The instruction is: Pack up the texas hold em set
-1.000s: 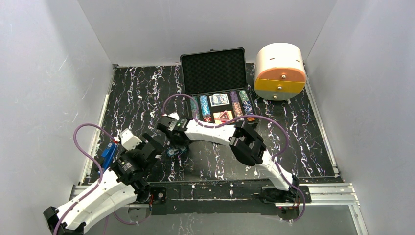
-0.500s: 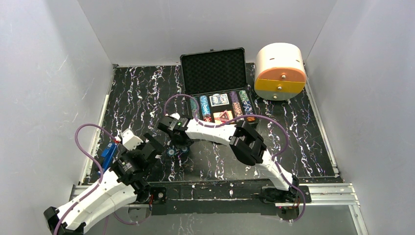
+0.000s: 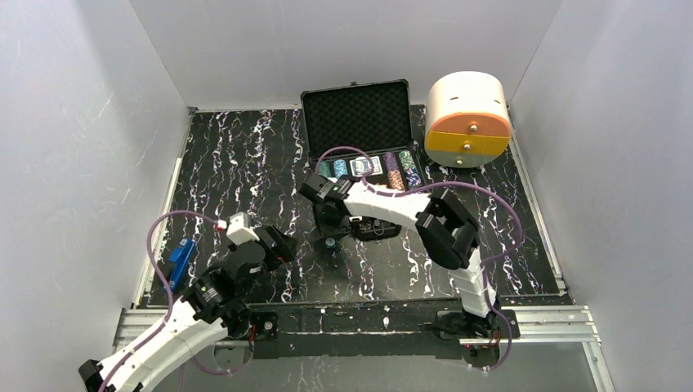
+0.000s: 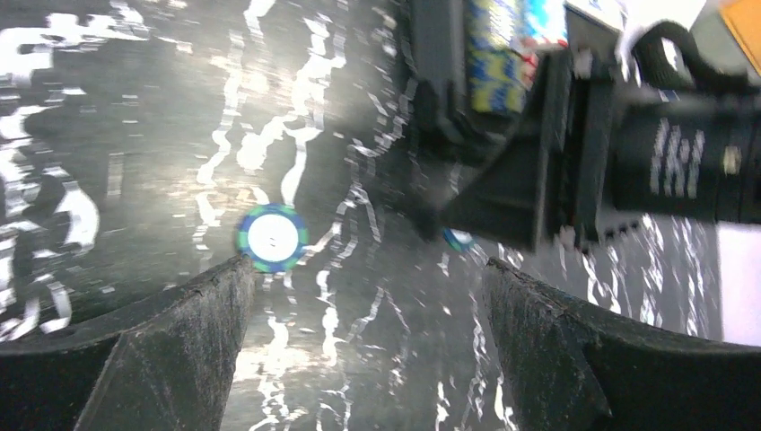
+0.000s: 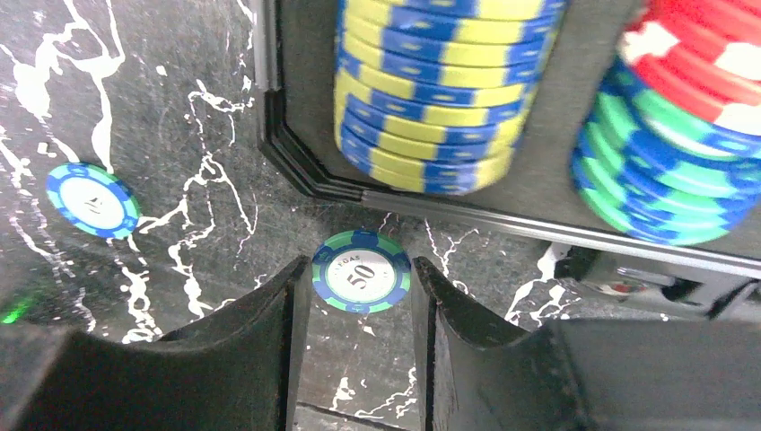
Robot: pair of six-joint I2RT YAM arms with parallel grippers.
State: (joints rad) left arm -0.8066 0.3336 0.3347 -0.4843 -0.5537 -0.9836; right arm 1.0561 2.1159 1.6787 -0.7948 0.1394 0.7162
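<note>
The black briefcase [image 3: 356, 119] stands open at the back centre, with rows of chips [image 3: 398, 172] and a card deck [image 3: 367, 166] in its tray. My right gripper [image 3: 331, 219] is at the tray's near left corner, shut on a green-and-blue "50" chip [image 5: 362, 271]. In the right wrist view, yellow-and-blue chips [image 5: 440, 90] and green-and-blue chips [image 5: 664, 180] lie in the case. A light blue chip [image 5: 92, 199] lies loose on the table to the left. My left gripper [image 4: 368, 278] is open and empty, with a loose chip [image 4: 272, 237] by its left fingertip.
A white-and-orange cylindrical box [image 3: 468, 118] stands right of the case. A small blue tool [image 3: 180, 261] lies near the left table edge. One loose chip [image 3: 329, 242] shows on the black marbled table [image 3: 245, 163] below the left gripper. White walls close in three sides.
My right gripper has moved right and back from the loose chips to the case's near left corner. My left arm has swung right and forward, away from the blue tool.
</note>
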